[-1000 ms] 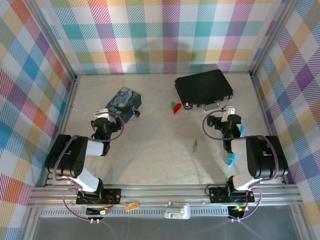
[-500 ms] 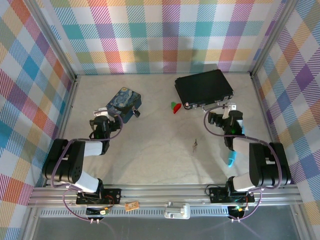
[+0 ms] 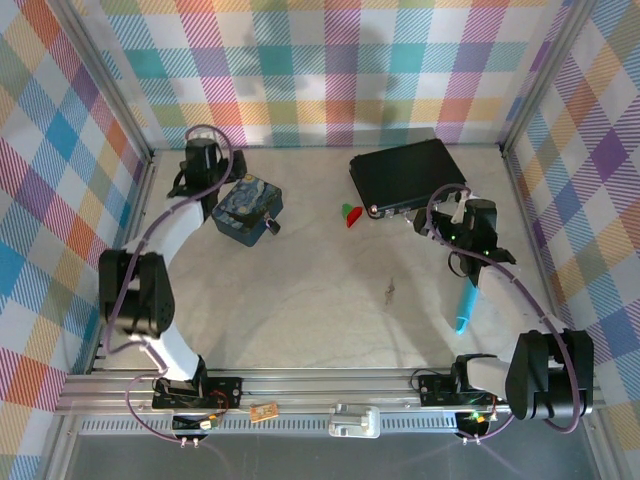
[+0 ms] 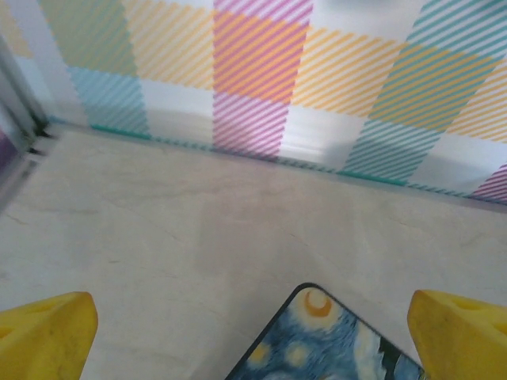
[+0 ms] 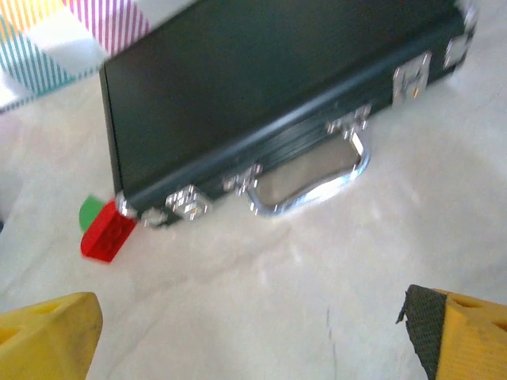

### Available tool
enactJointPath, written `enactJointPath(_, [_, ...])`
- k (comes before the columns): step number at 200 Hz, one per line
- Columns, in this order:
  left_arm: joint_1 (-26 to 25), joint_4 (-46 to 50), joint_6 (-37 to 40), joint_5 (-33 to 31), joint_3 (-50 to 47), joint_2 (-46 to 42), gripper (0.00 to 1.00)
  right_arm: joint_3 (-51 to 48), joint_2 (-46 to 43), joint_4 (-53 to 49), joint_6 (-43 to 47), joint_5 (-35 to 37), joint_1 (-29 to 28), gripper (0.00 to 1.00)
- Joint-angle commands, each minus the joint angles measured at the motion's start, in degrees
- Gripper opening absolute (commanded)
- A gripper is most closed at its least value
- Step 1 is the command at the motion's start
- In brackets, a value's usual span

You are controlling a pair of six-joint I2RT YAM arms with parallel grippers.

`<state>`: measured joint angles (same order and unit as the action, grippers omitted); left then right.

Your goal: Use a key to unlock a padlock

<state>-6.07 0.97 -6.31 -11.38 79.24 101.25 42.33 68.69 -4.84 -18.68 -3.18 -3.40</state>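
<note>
Jaws of left gripper (image 4: 253, 332) spread wide, empty, just beyond the far corner of blue starry-painted rectangular tin (image 3: 247, 208). Tiny dark padlock with silvery shackle (image 3: 272, 227) just beside the tin's near-right corner. Slim dark grey metal key (image 3: 390, 290) well right of tin, nearer the arm bases. Right gripper (image 5: 253, 336) likewise gaping, empty, far right of tin.

In the top view the key (image 3: 389, 291) was too small to make out its shape. The padlock (image 3: 272, 227), just right of the tin (image 3: 247, 210), showed no detail. The left wrist view cut the tin down to its far corner. In the right wrist view the case (image 5: 261, 103) and red-and-green piece (image 5: 104, 232) were blurred, and the case's far side was cut off.
</note>
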Motion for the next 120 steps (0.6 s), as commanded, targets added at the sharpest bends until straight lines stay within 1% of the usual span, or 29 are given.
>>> enactJointPath(1, [0.5, 10.9, -4.7, 5.1, 9.5, 9.0, 1.00, 4.3, -0.3, -12.7, -1.2, -5.4, -1.0, 0.99])
enactJointPath(20, [0.6, 14.5, -7.8, 9.0, 18.1, 16.1, 1.00, 4.9, -0.5, -15.2, -0.9, -6.7, -1.7, 0.99])
enactJointPath(23, [0.6, 16.3, -8.4, 9.5, 19.2, 17.1, 1.00, 4.9, -0.7, -15.4, -0.9, -6.8, -1.7, 0.99])
enactJointPath(43, [0.6, 18.0, -12.3, 11.9, 23.4, 21.5, 1.00, 4.6, -1.3, -16.3, -1.0, -8.1, -2.2, 0.99])
enactJointPath(62, [0.5, 16.2, -14.2, 15.0, 23.8, 23.6, 0.99, 4.1, -1.0, -16.2, -1.7, -9.9, -2.4, 0.99])
enactJointPath(84, [0.5, 15.9, -14.9, 16.1, 23.5, 24.4, 0.98, 4.0, -0.3, -17.3, -1.7, -10.5, -2.5, 0.99])
enactJointPath(120, [-0.6, 15.4, -11.7, 20.8, 21.3, 24.0, 0.95, 2.4, -0.4, -16.2, -2.0, -10.8, -2.8, 0.99])
